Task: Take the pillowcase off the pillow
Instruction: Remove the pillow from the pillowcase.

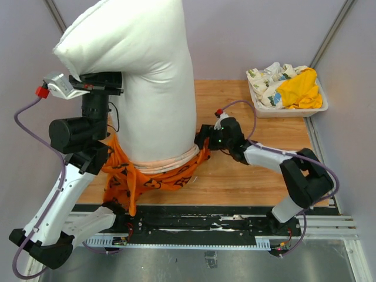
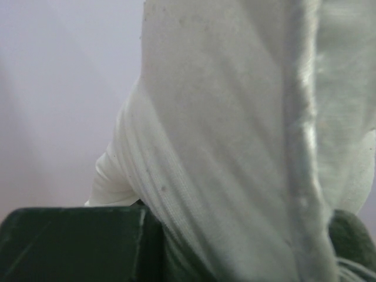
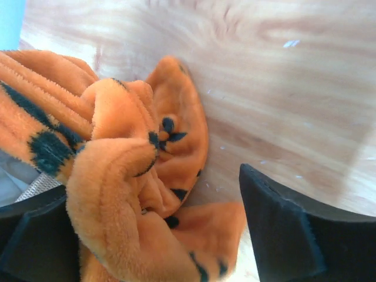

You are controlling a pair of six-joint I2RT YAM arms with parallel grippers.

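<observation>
The right hand (image 3: pixel 150 188) stands open around a bunched fold of the pillowcase (image 3: pixel 111 170) — if it closes too shallowly, the plush cloth could slip free. The left hand (image 1: pixel 110 85) pinches the pillow (image 1: pixel 147 76) upright near 1 top corner; a hard tug might pull it loose. The pillowcase sits gathered round the pillow's foot, on the desk (image 1: pixel 252 170).
</observation>
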